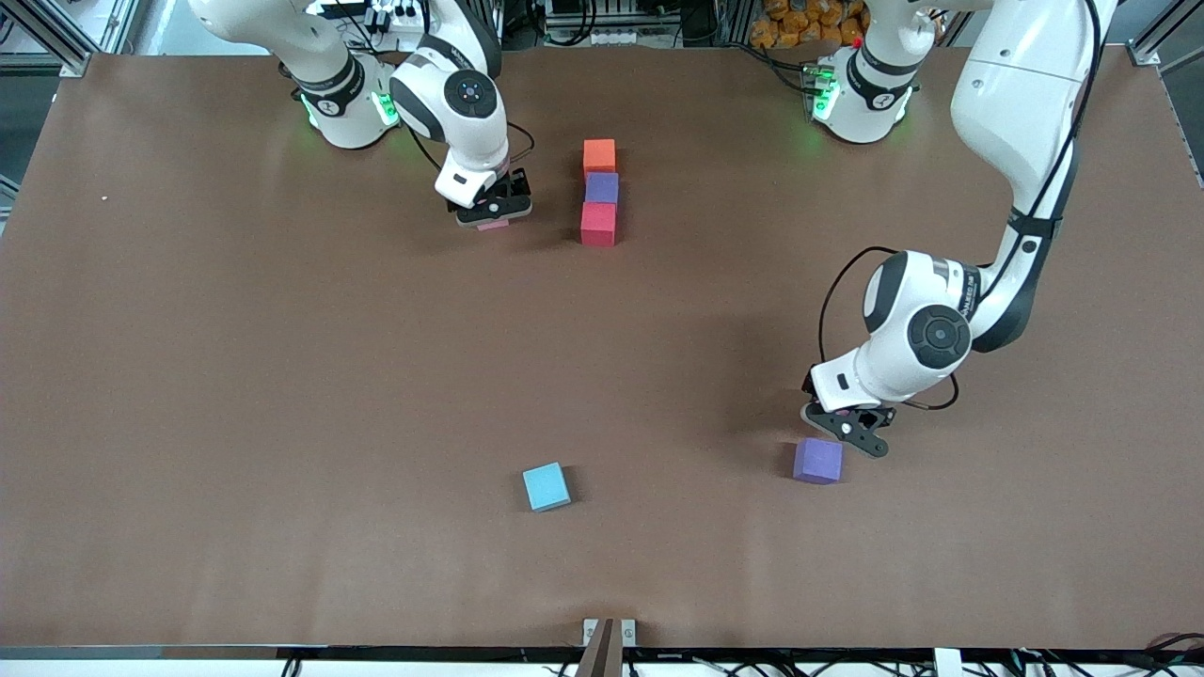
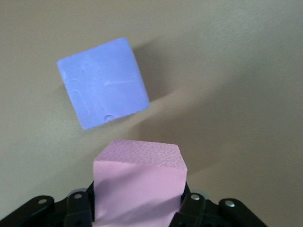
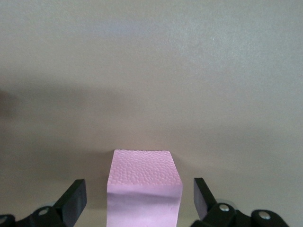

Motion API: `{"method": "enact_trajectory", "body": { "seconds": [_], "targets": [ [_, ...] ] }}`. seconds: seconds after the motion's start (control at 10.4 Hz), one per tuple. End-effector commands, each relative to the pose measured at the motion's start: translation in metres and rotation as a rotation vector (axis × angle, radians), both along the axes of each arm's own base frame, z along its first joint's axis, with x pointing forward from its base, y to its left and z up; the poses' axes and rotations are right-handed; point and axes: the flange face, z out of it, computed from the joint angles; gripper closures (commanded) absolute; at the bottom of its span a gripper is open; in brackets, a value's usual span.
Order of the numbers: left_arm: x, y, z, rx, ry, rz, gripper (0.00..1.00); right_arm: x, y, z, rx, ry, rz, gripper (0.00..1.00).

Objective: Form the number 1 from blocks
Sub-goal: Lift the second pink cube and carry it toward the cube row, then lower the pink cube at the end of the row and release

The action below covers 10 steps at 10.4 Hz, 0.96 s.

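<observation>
Brown worktop: left pincer clamps a pink cube over the loose purple cube; right pincer gapes astride another pink cube, beside the orange-purple-red column.

bench: brown, matte
column: orange block, purple block, red block, touching, beside the right jaws
pink block: between the open right jaws
second purple block: just beside the left jaws
light blue cube: well apart from both

A light blue cube lies alone on the brown tabletop, turned slightly askew, near the tabletop's edge closest to the front camera, about midway along that edge.
</observation>
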Motion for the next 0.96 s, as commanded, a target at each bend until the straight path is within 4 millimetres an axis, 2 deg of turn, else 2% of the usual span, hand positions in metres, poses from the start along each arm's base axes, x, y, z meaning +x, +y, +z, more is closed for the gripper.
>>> {"method": "enact_trajectory", "body": {
  "seconds": [0.0,0.19,0.39,0.58,0.87],
  "targets": [
    [-0.014,-0.026,0.013,-0.015,0.032,0.118,1.00,-0.009,-0.015,0.001,-0.001,-0.009,0.005,0.00],
    [-0.031,-0.072,0.012,-0.019,0.050,0.195,1.00,-0.011,-0.012,-0.012,0.006,-0.006,-0.004,0.03],
    [-0.058,-0.123,0.005,-0.010,0.066,0.222,1.00,-0.011,-0.008,-0.022,0.032,-0.023,-0.071,0.15],
    [-0.094,-0.186,0.006,-0.028,0.088,0.245,1.00,-0.015,-0.002,-0.033,0.060,-0.045,-0.130,0.24],
    [-0.159,-0.256,0.003,-0.034,0.143,0.296,1.00,-0.017,-0.004,-0.034,0.057,-0.044,-0.132,0.28]
  ]
}}
